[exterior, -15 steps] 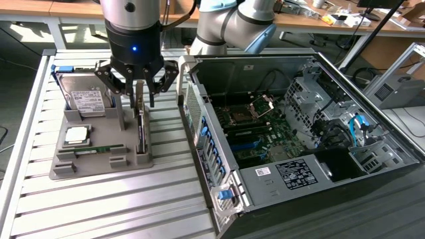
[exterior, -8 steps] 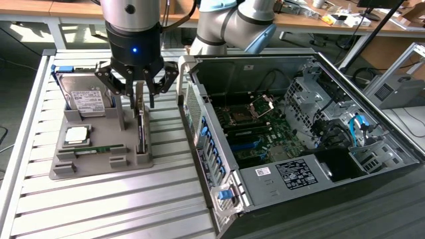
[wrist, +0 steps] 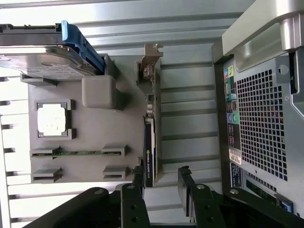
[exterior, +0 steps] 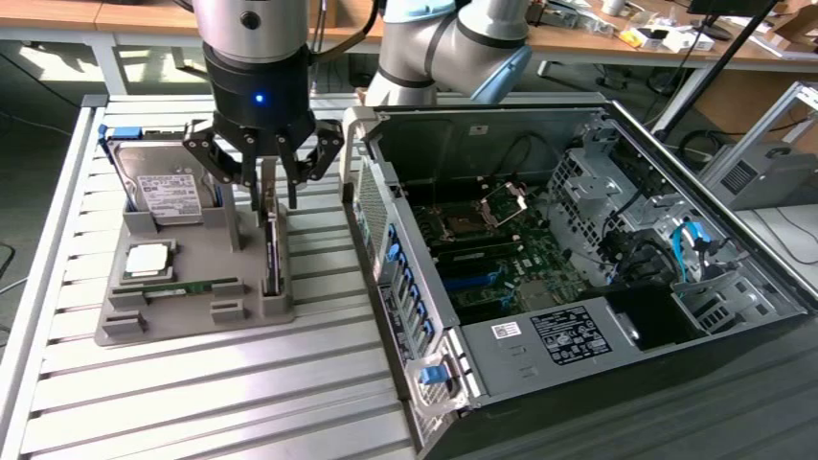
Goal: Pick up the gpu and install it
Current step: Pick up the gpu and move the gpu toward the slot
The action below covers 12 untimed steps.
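Gripper (exterior: 266, 196): jaws part open, nothing held, hanging just above gpu (exterior: 272, 257). Gpu stands on edge in slot along grey holder tray (exterior: 192, 324), on tray's side toward exterior view's right. Same tray: hard drive (exterior: 167, 187), processor chip (exterior: 147, 257), 1 green memory stick (exterior: 192, 286). Open computer case (exterior: 562, 364) at exterior view's right.

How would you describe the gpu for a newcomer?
At the exterior view's left of the open grey computer case sits a grey plastic tray. The gpu is the thin dark card standing on edge along the tray's side nearest the case. Unlike the green memory stick and silver hard drive, it has a metal bracket.
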Tool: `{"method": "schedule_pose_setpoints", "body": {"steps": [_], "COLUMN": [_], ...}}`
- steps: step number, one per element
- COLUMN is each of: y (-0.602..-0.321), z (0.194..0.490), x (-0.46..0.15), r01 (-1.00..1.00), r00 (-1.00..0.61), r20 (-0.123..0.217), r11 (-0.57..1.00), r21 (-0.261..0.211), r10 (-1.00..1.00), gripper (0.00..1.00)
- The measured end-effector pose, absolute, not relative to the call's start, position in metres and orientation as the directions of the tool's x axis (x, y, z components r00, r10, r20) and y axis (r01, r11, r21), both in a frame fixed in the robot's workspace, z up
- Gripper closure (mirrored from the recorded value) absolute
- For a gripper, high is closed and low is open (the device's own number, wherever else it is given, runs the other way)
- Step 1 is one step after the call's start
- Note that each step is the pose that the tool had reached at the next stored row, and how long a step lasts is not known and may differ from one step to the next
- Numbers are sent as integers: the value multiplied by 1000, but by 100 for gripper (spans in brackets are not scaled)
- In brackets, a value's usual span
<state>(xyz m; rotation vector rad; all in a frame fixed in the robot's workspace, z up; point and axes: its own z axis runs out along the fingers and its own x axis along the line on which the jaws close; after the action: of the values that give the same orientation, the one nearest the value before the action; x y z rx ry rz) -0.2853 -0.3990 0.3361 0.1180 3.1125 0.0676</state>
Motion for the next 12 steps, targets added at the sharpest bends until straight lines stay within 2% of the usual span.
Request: {"method": "schedule_pose_setpoints", "body": {"steps": [12], "y": [-399], "z": [333], "x": [-285], "r01": [75], "r00": [-997], "r20": [-24], "r11": [996], "r21": [44], "r10": [76], "gripper": [58]}}
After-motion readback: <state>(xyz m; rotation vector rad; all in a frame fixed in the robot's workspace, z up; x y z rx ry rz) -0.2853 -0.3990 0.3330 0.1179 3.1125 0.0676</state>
